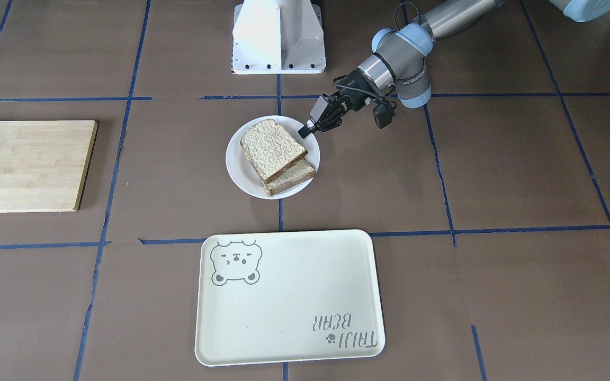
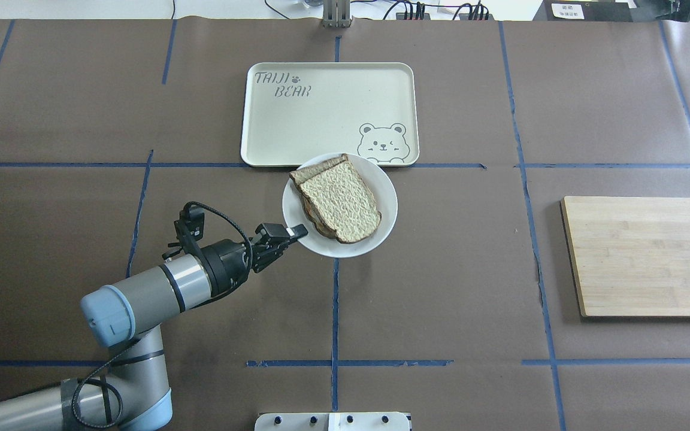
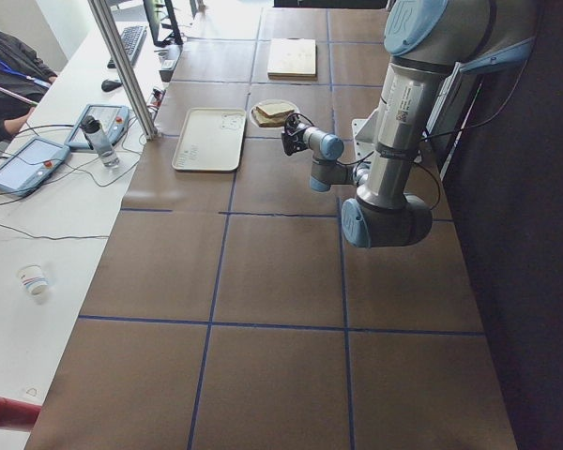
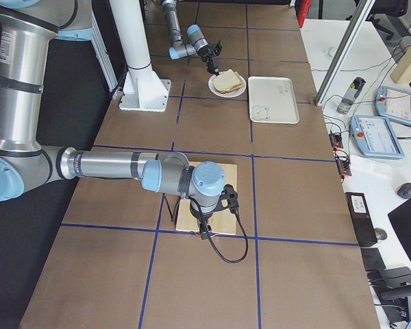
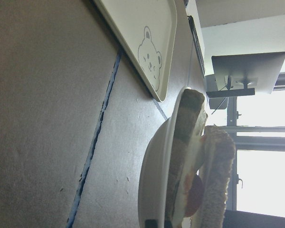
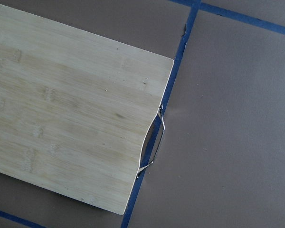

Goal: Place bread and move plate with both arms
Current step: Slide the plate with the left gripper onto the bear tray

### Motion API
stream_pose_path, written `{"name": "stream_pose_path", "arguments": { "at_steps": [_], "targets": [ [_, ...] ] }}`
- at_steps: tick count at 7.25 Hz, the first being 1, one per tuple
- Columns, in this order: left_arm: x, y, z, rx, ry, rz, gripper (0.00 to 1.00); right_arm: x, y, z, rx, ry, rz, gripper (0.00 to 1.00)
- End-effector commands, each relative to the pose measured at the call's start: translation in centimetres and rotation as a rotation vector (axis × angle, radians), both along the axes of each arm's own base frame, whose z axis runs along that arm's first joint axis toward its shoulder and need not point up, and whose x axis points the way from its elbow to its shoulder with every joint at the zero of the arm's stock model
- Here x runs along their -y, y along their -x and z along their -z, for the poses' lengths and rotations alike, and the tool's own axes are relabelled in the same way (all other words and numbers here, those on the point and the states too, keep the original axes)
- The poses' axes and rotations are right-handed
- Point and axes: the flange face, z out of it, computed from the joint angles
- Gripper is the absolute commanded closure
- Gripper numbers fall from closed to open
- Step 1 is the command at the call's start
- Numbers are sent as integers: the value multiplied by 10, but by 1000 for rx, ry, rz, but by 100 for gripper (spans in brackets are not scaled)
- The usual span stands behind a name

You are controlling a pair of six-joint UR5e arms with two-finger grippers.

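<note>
Bread [image 1: 273, 143]: plain slice, rough pale crumb, thin dark brown crust, one rounded edge. It lies flat on the plate [image 1: 239, 172], stacked askew on a lower slice [image 1: 295, 177] that sticks out on the tray side. The left wrist view shows something white and orange-red between the two slices.

Plate: small, round, smooth white, shallow raised rim. It is held in the air above the brown paper-covered worktop [image 1: 495, 174], which has a blue tape grid.

Left gripper [image 1: 307, 128]: slim black jaws set narrow, pinching the plate's rim on the side toward the robot base and its left.

Tray [image 1: 289, 296]: cream, matte, rectangular with rounded corners, bear outline and grey lettering. It is near the plate on the side away from the base, with a gap showing in the front-facing view.

Cutting board [image 1: 24, 164]: pale bamboo, rectangular, thin metal wire handle [image 6: 154, 142] on one edge, well apart from the plate toward the robot's right.

Right gripper [image 4: 204, 229] hangs above that board, far from the plate; cannot tell how its jaws stand.
</note>
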Motion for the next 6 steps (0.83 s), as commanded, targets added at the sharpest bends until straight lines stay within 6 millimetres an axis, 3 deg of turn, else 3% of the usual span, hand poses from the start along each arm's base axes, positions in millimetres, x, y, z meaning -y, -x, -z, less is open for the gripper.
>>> {"name": "stream_pose_path", "arguments": {
  "at_steps": [1,3,5,6],
  "targets": [
    [83,-12,-13,17,108,96,93,1,0,3,0,-5,-1,0],
    [155,-30,-14,56,177,165,93,2,0,4,0,-7,-1,0],
    [185,-73,0,110,203,175,91,2,0,2,0,-4,-1,0],
    [189,-81,3,123,208,173,86,2,0,2,0,-4,-1,0]
  ]
}}
